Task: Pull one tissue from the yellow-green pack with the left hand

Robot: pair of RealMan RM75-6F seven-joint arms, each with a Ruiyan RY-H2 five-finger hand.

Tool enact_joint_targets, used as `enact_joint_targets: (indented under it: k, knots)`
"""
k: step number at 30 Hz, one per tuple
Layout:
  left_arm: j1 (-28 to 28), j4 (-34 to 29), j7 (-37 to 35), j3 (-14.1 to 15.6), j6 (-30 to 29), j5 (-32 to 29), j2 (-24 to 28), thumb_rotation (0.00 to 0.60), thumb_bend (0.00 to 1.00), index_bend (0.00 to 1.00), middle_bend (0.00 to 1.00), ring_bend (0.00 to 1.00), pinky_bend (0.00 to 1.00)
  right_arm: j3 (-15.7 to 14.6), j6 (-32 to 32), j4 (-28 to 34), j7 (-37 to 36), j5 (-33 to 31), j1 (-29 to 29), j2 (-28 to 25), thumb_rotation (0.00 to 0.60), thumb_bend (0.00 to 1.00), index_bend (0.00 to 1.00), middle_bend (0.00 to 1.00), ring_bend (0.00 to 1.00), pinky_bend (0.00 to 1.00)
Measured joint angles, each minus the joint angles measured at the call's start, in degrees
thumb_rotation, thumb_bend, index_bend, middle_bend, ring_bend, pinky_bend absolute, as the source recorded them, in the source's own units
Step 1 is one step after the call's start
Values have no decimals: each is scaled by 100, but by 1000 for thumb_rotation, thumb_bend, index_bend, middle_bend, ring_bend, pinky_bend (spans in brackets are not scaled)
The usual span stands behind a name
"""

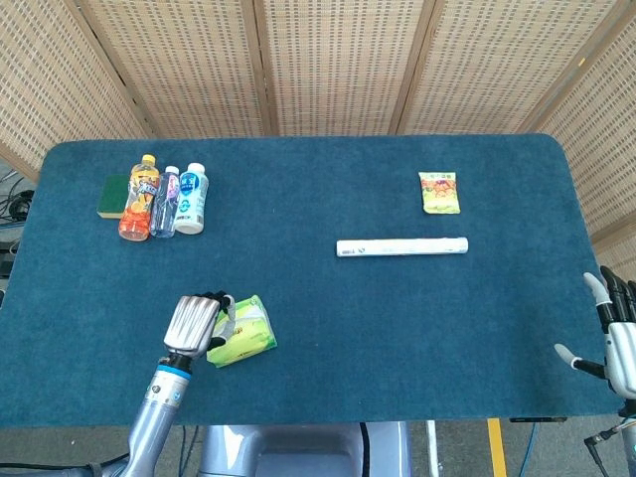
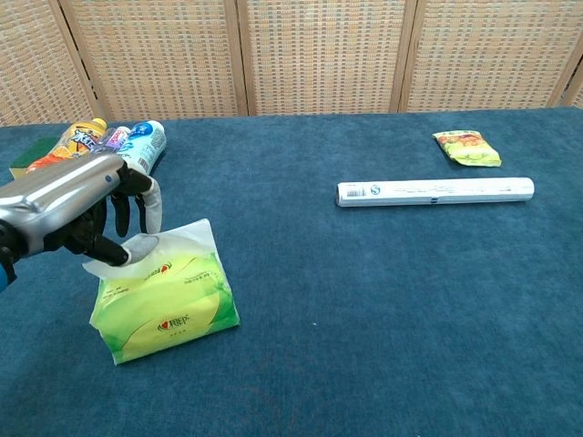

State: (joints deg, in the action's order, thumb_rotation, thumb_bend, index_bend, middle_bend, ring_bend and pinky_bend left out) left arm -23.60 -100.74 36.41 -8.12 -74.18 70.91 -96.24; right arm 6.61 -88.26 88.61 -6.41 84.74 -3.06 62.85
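The yellow-green tissue pack (image 2: pixel 168 309) lies on the blue table near its front left, also seen in the head view (image 1: pixel 250 336). A white tissue (image 2: pixel 178 241) sticks up from the pack's top. My left hand (image 2: pixel 77 208) is over the pack's left end and pinches the tissue's edge between thumb and fingers (image 2: pixel 148 208). In the head view the left hand (image 1: pixel 195 323) covers the pack's left side. My right hand (image 1: pixel 618 348) hangs off the table's front right corner with fingers spread, holding nothing.
Three bottles (image 1: pixel 164 199) lie side by side at the back left beside a green-yellow sponge (image 1: pixel 111 196). A long white roll (image 1: pixel 401 245) lies right of centre. Behind it is a small snack packet (image 1: pixel 439 192).
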Motion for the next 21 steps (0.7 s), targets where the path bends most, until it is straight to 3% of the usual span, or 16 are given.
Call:
enact_joint_targets:
  k: [9,14,21]
  knots:
    - [-22,-483,-501,-426,-283,403,733,600,616,708,560,554,615,-3,-19,10,-20,17,8,-9,600,0,0,0,0,0]
    - [-97,-592,-780,-949,-376,459,1264,600,608,708,560,554,615,-2,-35,24,-32,20,15,-21,600,0,0,0,0,0]
    - [-356,164,-1862,-1546,-193,530,1873,600,598,708,560,554,615,-4,46,26,28,-13,-16,-4,600,0,0,0,0,0]
